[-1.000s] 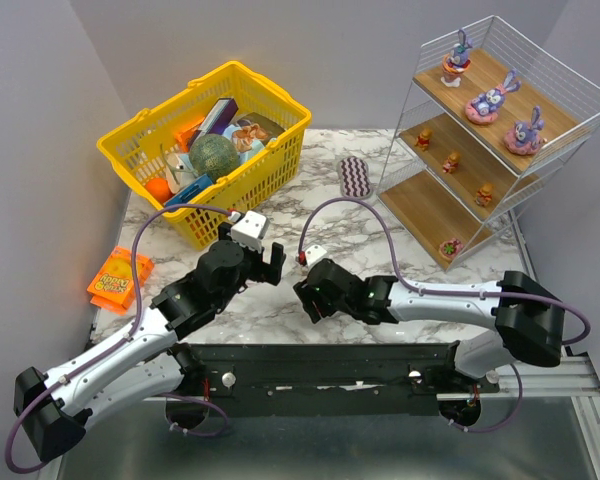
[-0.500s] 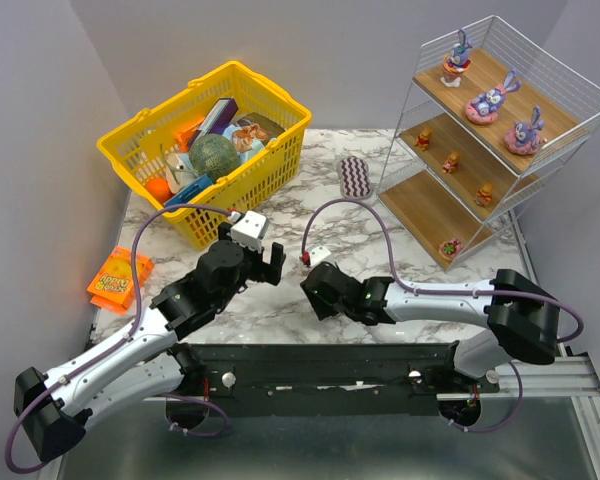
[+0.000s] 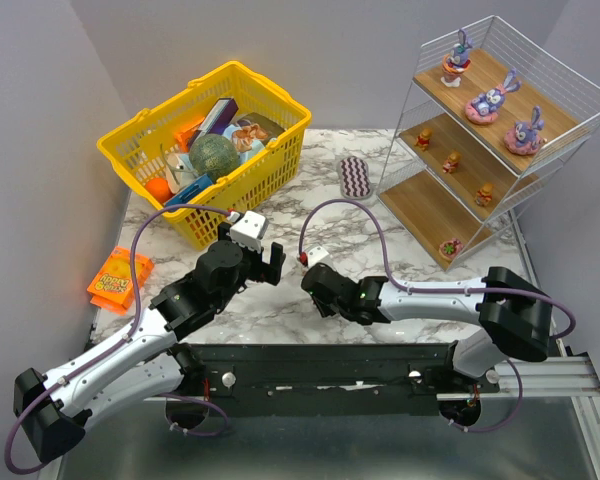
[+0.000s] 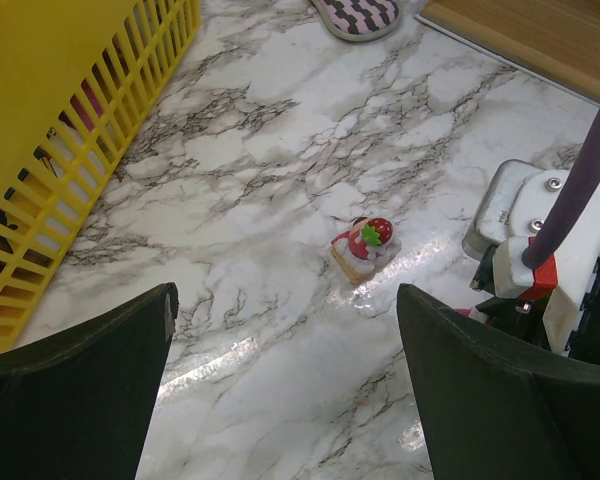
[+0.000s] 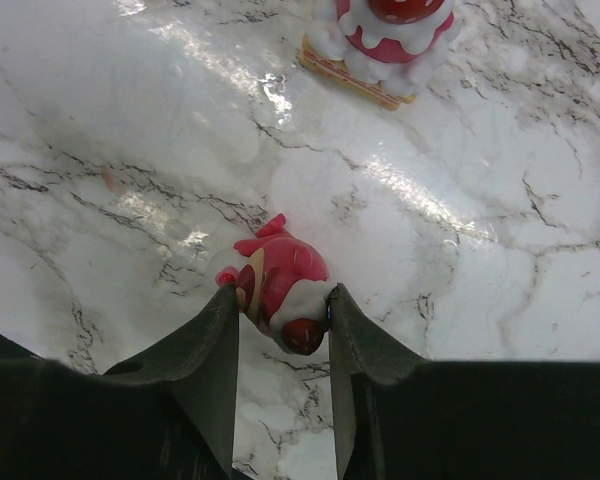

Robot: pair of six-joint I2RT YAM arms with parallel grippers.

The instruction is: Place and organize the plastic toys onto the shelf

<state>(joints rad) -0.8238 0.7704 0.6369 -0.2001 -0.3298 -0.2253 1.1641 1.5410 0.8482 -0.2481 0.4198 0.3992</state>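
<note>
A pink-red rounded toy (image 5: 280, 285) lies on its side on the marble table, and my right gripper (image 5: 280, 300) is shut on it, with a finger pressing each flank. Just beyond it stands a second toy with a strawberry top (image 5: 385, 30) (image 4: 365, 245), seen from above as a red speck (image 3: 302, 258). My left gripper (image 4: 285, 295) (image 3: 270, 262) hovers open to the left of that toy, holding nothing. The shelf (image 3: 435, 215) stands at the back right. Three purple bunnies (image 3: 490, 100) are on its top board, three orange bears (image 3: 450, 160) on the middle, and one pink toy (image 3: 448, 246) on the lowest.
A yellow basket (image 3: 150, 130) full of items stands at the back left. A purple zigzag pad (image 3: 354, 175) lies between basket and shelf. An orange packet (image 3: 120, 280) sits at the table's left edge. My right arm's cable (image 4: 590, 170) crosses the left wrist view.
My right gripper has edged forward and its jaws have narrowed onto the pink-red toy. The left arm has not moved.
</note>
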